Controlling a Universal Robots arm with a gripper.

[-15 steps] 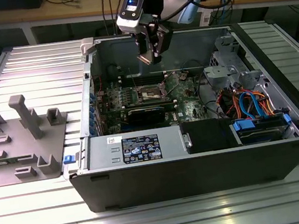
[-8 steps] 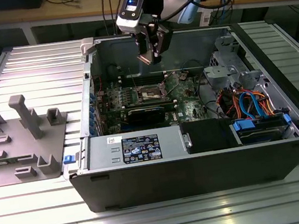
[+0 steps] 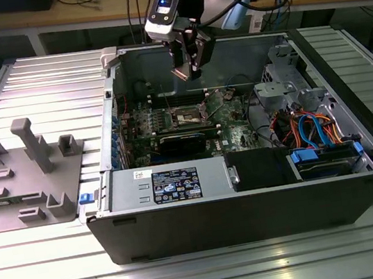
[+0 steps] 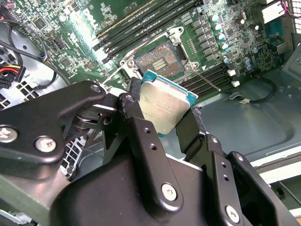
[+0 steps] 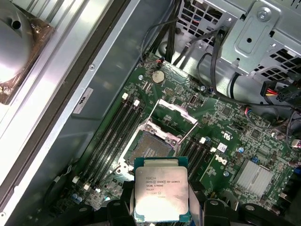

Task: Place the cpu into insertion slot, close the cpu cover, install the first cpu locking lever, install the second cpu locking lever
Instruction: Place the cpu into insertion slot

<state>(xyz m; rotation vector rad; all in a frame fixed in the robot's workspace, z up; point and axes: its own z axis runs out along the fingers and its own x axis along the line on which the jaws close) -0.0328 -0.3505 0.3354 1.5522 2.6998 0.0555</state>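
Observation:
My gripper (image 3: 187, 71) hangs inside the open computer case, above the green board. It is shut on the cpu (image 4: 164, 106), a flat silvery square with print on its face, also seen in the first wrist view (image 5: 161, 188). Black fingers (image 4: 136, 117) clamp two opposite edges of the chip. The insertion slot (image 5: 150, 146) lies bare just beyond the chip, its dark pin field showing (image 4: 160, 59). Behind the socket, the cpu cover (image 5: 173, 115) stands tilted up and open. A thin metal locking lever (image 4: 207, 80) sticks out beside the socket.
Long memory slots (image 5: 113, 136) flank the socket. A black card (image 3: 183, 140) and the grey power supply box (image 3: 169, 184) sit nearer the case front. The drive cage with coloured cables (image 3: 304, 104) is on the exterior view's right. A grey fixture (image 3: 26, 170) stands on the table.

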